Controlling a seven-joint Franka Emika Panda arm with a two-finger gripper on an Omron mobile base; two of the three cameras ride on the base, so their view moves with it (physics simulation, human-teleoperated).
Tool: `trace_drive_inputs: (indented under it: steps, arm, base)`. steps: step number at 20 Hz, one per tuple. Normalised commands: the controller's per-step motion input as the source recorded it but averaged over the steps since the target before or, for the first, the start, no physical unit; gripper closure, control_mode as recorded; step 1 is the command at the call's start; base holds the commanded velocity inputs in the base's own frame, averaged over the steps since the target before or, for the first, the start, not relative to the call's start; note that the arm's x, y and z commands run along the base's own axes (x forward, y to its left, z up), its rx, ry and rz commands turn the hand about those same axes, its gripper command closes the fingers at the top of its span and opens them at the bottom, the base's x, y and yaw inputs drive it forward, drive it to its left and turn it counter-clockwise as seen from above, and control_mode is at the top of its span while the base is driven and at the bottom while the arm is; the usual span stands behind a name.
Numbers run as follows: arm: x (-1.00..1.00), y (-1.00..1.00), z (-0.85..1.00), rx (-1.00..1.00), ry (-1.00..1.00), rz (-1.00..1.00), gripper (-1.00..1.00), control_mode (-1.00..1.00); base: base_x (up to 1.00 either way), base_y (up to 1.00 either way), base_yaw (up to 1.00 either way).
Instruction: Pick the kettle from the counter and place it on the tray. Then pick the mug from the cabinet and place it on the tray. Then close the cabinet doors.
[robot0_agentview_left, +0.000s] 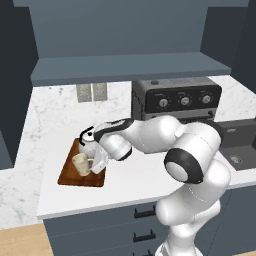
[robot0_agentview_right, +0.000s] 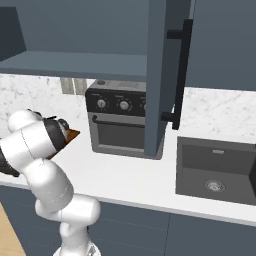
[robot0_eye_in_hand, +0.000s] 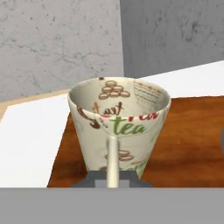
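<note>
The cream mug with "tea" lettering stands upright over the reddish-brown tray. My gripper is shut on the mug's thin side handle. From the left base view the mug is at the tray's near left part, with the gripper just to its right. The silvery kettle with its black handle sits on the tray's back end, behind the mug. The cabinet shelf is bare above the marble counter. A cabinet door stands open.
A black toaster oven stands on the counter right of the tray, under the cabinet. A dark sink lies at the far right. The open door's black bar handle juts out over the counter. Wall outlets sit behind the tray.
</note>
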Motion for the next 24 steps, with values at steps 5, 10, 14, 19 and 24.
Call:
trace_drive_inputs:
  steps: [5,10,14,19,24]
  arm:
    - [0.31,0.13,-0.26,0.00,0.00,0.00,1.00,-1.00]
    - [0.27,0.07,-0.23,0.00,-0.03,0.00,1.00,-1.00]
    - [0.08,0.02,-0.19,0.00,-0.05,0.00,1.00,-1.00]
    - [-0.22,0.00,-0.19,0.00,-0.09,0.00,1.00,-1.00]
    - [-0.30,0.00,-0.13,0.00,-0.08,0.00,-1.00,-1.00]
  base:
    - [0.00,0.00,0.00]
    - [0.00,0.00,0.00]
    - [0.00,0.00,0.00]
    - [0.00,0.00,0.00]
    - [0.00,0.00,0.00]
